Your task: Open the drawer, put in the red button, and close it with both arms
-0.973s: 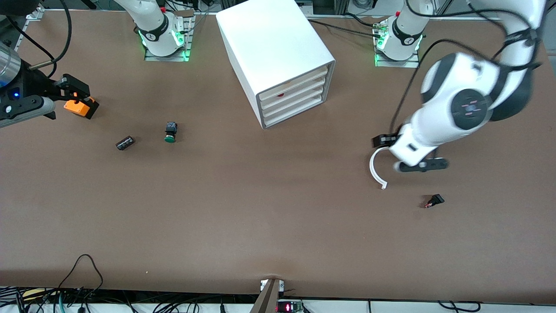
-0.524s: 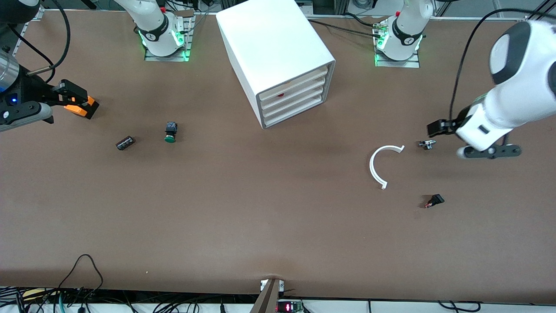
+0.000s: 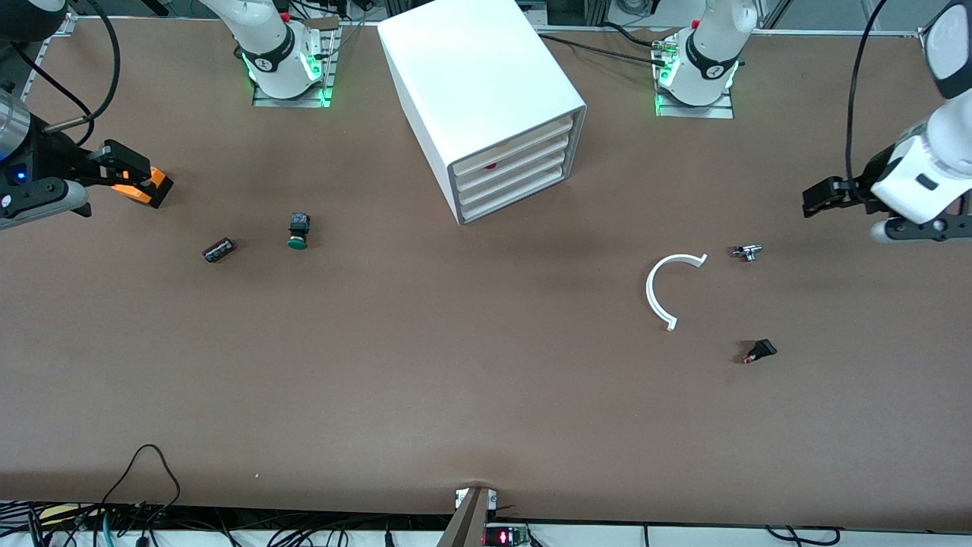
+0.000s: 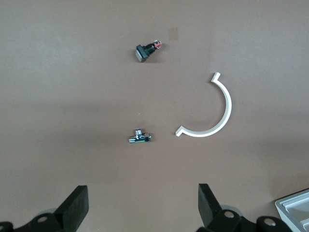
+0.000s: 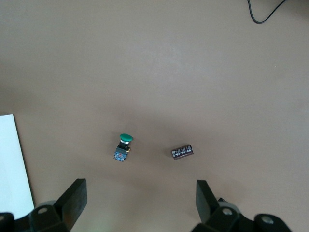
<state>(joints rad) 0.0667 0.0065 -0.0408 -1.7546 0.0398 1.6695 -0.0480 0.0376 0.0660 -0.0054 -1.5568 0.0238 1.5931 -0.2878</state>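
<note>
The white cabinet [image 3: 486, 83] stands at the table's middle, close to the arm bases. All four of its drawers are shut. The second drawer from the top [image 3: 516, 161] shows a small red patch [image 3: 490, 165] through its front. Nothing more of the red button shows. My left gripper [image 3: 858, 213] is open and empty. It hangs high over the left arm's end of the table, above bare table [image 4: 142, 203]. My right gripper [image 3: 102, 176] is open and empty over the right arm's end. Bare table lies between its fingers [image 5: 140, 203].
A green-capped button [image 3: 297, 232] and a dark cylinder [image 3: 219, 249] lie toward the right arm's end; both show in the right wrist view [image 5: 123, 145] [image 5: 182, 152]. A white arc [image 3: 659, 292], a small metal fitting [image 3: 747, 251] and a black switch [image 3: 759, 351] lie toward the left arm's end.
My left arm has swung from over the white arc out to its own end of the table. The metal fitting is uncovered. My right gripper has barely moved.
</note>
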